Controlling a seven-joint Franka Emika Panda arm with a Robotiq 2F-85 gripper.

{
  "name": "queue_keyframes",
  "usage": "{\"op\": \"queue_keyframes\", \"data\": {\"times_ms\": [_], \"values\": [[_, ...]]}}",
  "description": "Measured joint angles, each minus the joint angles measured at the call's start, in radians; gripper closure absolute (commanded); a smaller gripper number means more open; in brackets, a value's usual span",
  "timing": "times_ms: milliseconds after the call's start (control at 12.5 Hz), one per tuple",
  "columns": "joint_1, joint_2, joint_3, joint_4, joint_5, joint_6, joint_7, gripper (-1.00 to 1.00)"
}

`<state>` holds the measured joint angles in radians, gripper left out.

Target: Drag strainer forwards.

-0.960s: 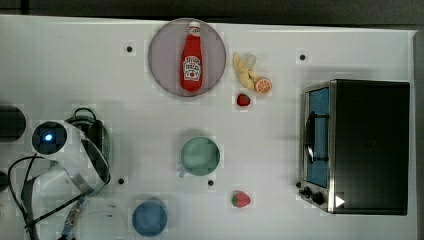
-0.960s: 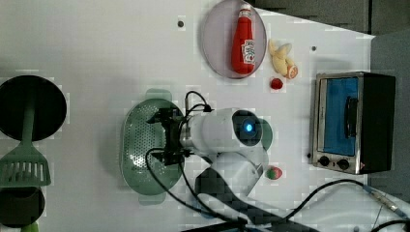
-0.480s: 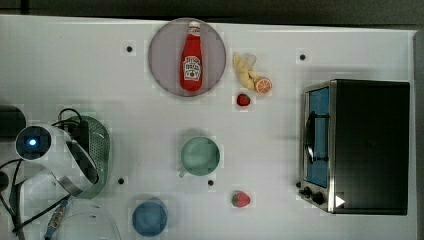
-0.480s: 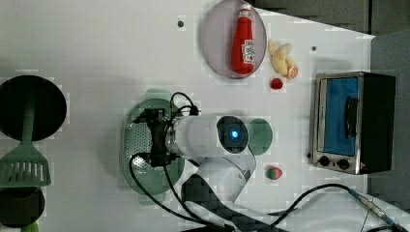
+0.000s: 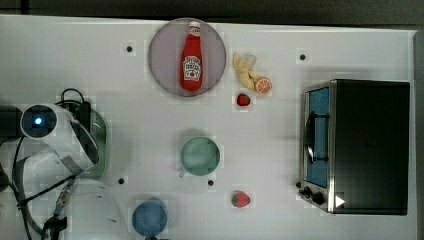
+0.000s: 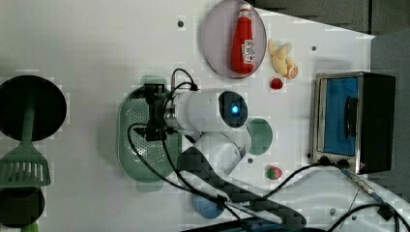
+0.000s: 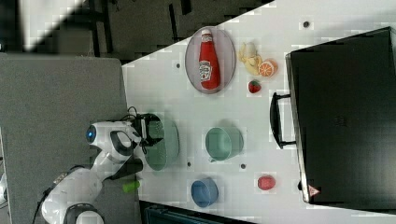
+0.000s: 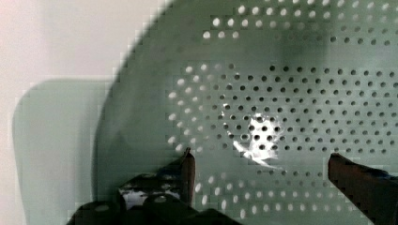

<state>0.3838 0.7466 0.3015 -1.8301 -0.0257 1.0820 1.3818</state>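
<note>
A white table (image 5: 350,45), studded with small dark bolt holes, filled most of the scene under even, bright overhead light, with only soft shadows. In the top view a dark strip of floor (image 5: 210,7) ran along the 12 o'clock edge. In the right view a grey panel (image 7: 60,93) stood at 9 o'clock beside the table, and dark furniture legs (image 7: 140,18) showed toward 11 o'clock.
</note>
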Motion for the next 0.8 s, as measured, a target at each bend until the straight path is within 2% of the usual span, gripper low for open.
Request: {"op": "queue_keyframes", "data": {"times_ms": [560, 800], "values": [[-0.005, 0.095, -0.040, 0.172, -0.004, 0.001, 0.001, -1.00], [-0.007, 0.113, -0.053, 0.210, -0.013, -0.001, 0.001, -1.00]]}}
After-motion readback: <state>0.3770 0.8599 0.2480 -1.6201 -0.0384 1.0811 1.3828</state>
